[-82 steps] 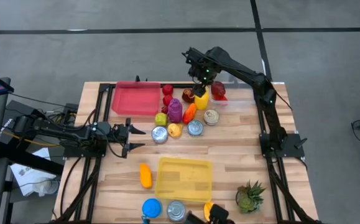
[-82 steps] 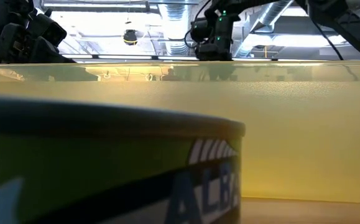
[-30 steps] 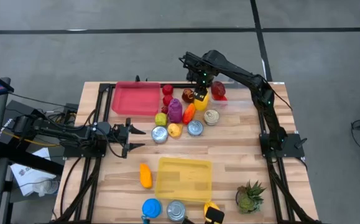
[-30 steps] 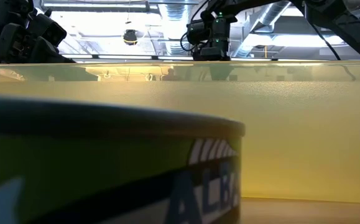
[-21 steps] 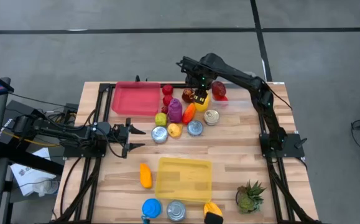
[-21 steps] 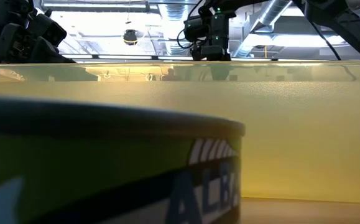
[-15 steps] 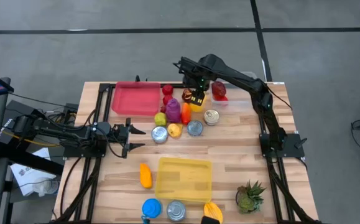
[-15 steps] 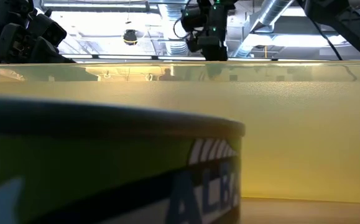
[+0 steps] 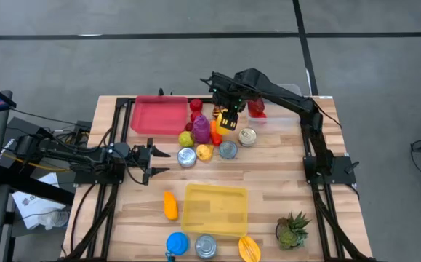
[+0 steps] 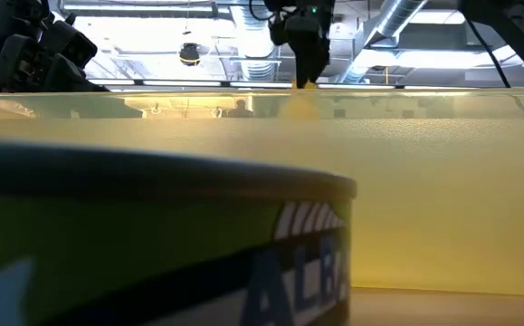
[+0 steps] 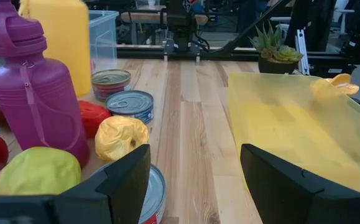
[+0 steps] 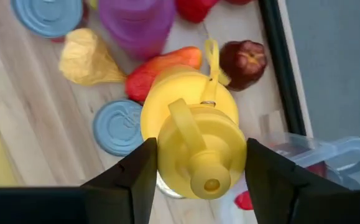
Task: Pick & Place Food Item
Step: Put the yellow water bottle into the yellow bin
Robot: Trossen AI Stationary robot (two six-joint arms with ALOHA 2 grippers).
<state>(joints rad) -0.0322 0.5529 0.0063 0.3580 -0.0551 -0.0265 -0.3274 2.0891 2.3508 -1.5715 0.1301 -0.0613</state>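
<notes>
The right gripper holds the yellow bottle; lift it straight, clear of the purple bottle; the left gripper waits wide.

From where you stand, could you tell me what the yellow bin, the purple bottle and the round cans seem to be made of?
Yellow bin: likely translucent plastic, since light glows through its walls. Purple bottle: seemingly matte opaque plastic, with a moulded strap. Cans: probably metal, with shiny ribbed lids and pull tabs.

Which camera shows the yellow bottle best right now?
The right wrist view: the yellow bottle fills it, clamped in the right hand. High view shows it small; left wrist view only part of it; low view barely a glimpse.
</notes>
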